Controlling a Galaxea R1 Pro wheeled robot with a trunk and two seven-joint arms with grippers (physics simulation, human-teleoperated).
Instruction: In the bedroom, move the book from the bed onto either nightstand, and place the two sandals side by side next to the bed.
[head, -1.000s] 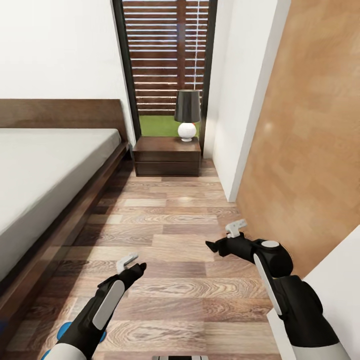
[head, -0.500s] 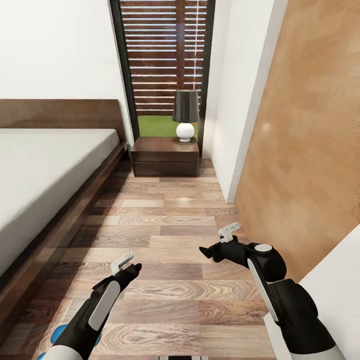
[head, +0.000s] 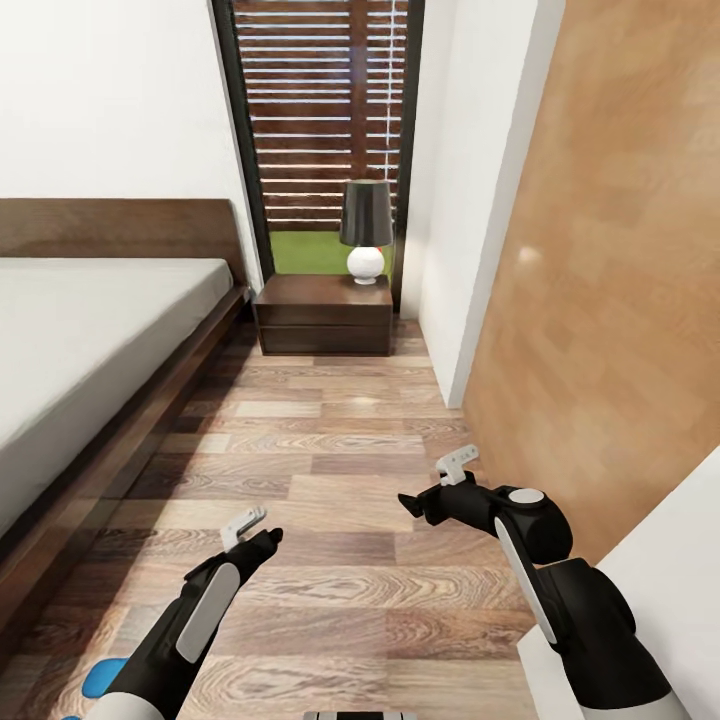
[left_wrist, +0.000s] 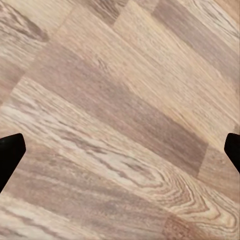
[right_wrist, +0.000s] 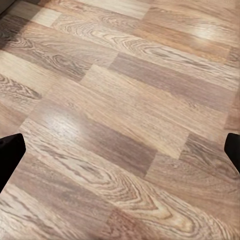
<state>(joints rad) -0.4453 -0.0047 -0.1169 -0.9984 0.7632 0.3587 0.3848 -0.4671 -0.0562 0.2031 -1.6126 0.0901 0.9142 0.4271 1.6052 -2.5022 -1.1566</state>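
Observation:
The bed runs along the left, with a pale mattress on a dark wood frame and headboard. A nightstand stands beside its head, under the tall slatted window. A bit of one blue sandal peeks out on the floor behind my left arm. The book is out of view. My left gripper hangs open over bare planks, its fingertips far apart. My right gripper is also open over the floor, with nothing between its fingertips.
A black-shaded lamp with a white base sits on the nightstand. A large tan wooden panel and a white wall corner close in the right side. A wood-plank aisle leads between bed and wall.
The whole picture has shifted slightly left, so the camera has moved. Both arms hold nearly the same pose and both grippers stay open.

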